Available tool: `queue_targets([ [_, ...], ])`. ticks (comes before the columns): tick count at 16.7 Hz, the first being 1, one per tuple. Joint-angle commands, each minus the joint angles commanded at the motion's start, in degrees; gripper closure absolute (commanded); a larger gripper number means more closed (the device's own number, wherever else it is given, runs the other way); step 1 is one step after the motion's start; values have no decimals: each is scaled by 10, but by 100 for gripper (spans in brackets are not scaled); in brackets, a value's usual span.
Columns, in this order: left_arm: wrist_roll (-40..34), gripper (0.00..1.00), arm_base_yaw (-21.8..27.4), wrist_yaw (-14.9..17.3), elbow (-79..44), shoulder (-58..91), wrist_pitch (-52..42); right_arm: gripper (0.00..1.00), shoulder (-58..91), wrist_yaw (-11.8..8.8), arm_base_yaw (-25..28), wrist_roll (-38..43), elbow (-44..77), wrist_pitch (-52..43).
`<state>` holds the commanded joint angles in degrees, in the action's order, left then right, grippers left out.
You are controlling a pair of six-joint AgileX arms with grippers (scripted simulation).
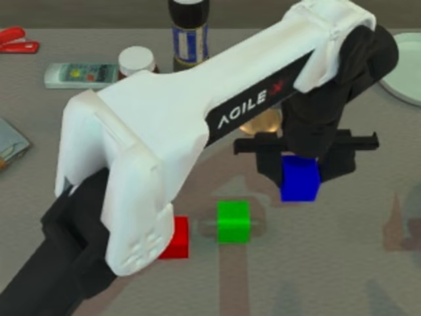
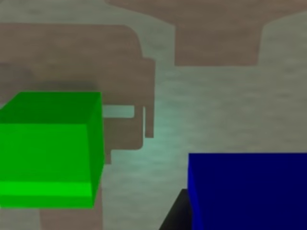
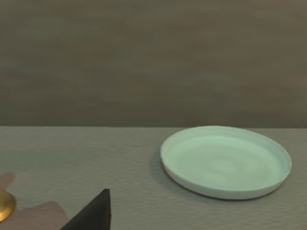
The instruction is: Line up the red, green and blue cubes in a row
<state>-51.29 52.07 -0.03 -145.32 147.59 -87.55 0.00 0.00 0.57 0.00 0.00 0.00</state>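
The blue cube (image 1: 299, 179) is held in my left gripper (image 1: 301, 170), which is shut on it, just right of the green cube (image 1: 233, 221) and slightly farther back. In the left wrist view the blue cube (image 2: 249, 191) fills the corner beside one dark finger (image 2: 178, 216), and the green cube (image 2: 48, 148) rests on the table. The red cube (image 1: 176, 238) lies left of the green one, partly hidden under my left arm. Only one dark fingertip (image 3: 96, 213) of my right gripper shows; it is outside the top view.
Along the back stand a dark bottle (image 1: 189, 33), a brown jar with a white lid (image 1: 137, 60), a remote (image 1: 79, 74) and a red stapler (image 1: 16, 41). A white plate (image 1: 404, 66) (image 3: 225, 160) sits at the back right. A gold object (image 1: 263, 122) lies behind the gripper.
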Motion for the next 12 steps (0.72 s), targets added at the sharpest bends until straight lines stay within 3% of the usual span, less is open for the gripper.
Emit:
queue_targets([
  [4,2,100,-2,0,25,-6,24,0,0,0,0,0,0,0],
  [12,0,100,0,0,194,-20,174,0,0,0,0,0,0,0],
])
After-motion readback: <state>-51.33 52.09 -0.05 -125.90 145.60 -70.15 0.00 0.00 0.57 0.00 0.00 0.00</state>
